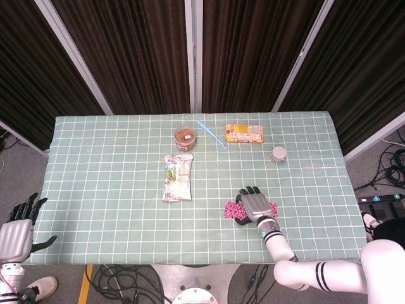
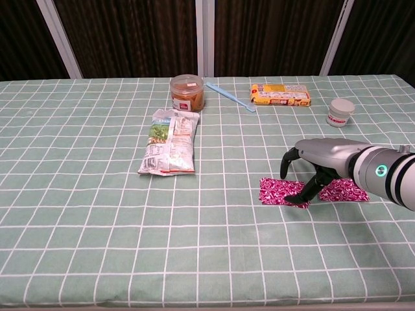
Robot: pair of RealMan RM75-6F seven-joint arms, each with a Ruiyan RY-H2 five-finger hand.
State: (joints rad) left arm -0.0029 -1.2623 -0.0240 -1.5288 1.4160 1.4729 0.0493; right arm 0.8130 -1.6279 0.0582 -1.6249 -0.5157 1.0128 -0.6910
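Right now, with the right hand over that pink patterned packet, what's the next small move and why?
Probably leave the pink packet lying and move the hand away. The right hand arches over its middle with fingertips down on it, but the packet lies flat on the table, so nothing suggests a secure hold now.

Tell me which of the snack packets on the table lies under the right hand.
The pink patterned packet, beneath the right hand. The white-and-green bag and the yellow packet lie apart from it.
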